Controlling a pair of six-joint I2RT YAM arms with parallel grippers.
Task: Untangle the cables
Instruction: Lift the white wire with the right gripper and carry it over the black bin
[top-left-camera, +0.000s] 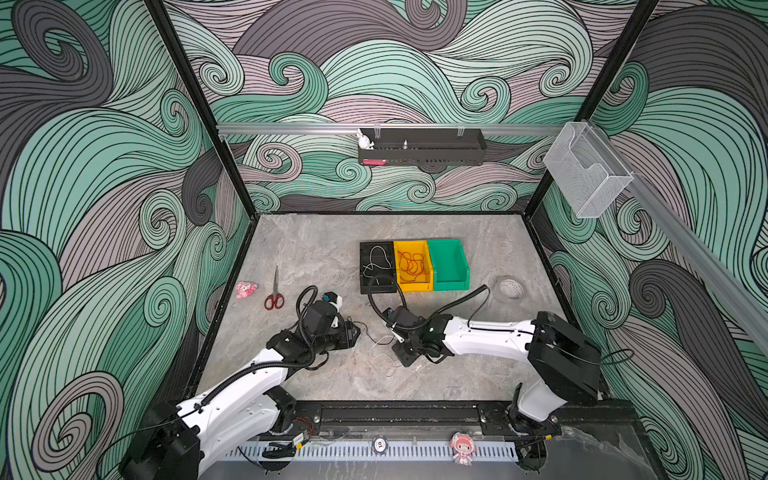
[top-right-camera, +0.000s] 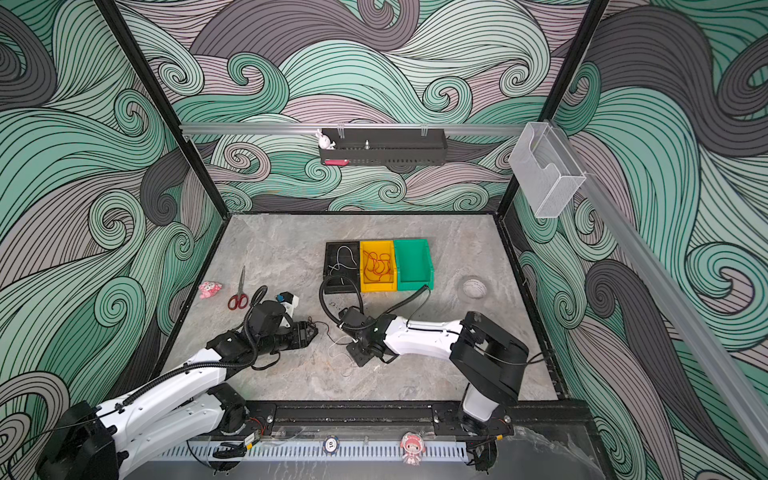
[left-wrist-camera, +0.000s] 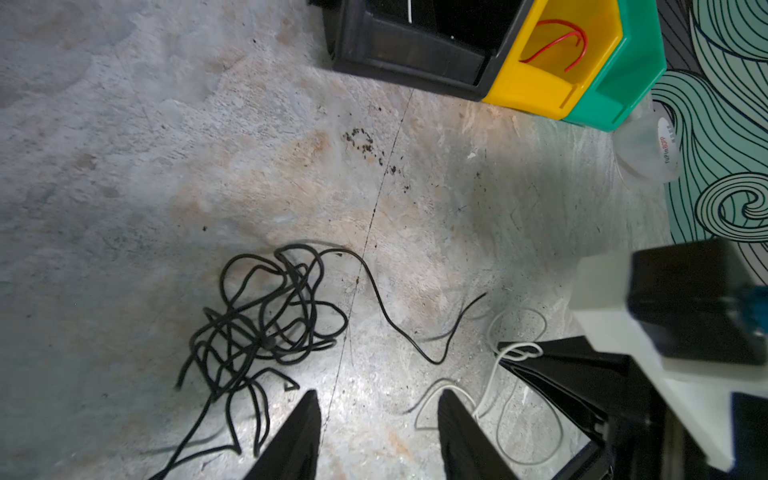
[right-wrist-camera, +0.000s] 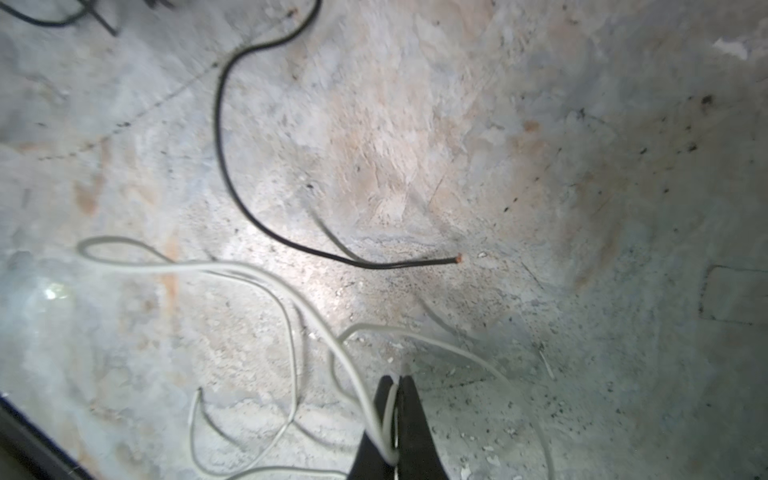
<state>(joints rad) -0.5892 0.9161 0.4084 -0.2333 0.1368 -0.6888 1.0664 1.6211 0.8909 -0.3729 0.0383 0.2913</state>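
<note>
The tape roll (left-wrist-camera: 648, 153) reads "YuPinBOPP", half blurred. The right claw (right-wrist-camera: 397, 384) pinches the white cable (right-wrist-camera: 232, 270). The left claw (left-wrist-camera: 378, 399) stands half-wide and empty. The black cable (left-wrist-camera: 266, 320) lies tangled at lower middle in both top views, mostly hidden by the arms.

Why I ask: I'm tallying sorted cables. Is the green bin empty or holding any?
Empty: in a top view the green bin shows only its bare inside, while the yellow bin beside it holds a red cable.

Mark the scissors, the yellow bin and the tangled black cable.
scissors (top-left-camera: 275, 289), in a top view, on the blades near the pivot.
yellow bin (top-left-camera: 415, 286), in a top view, on its front wall.
black cable (left-wrist-camera: 266, 328), left wrist view, on the knot's middle.
</note>
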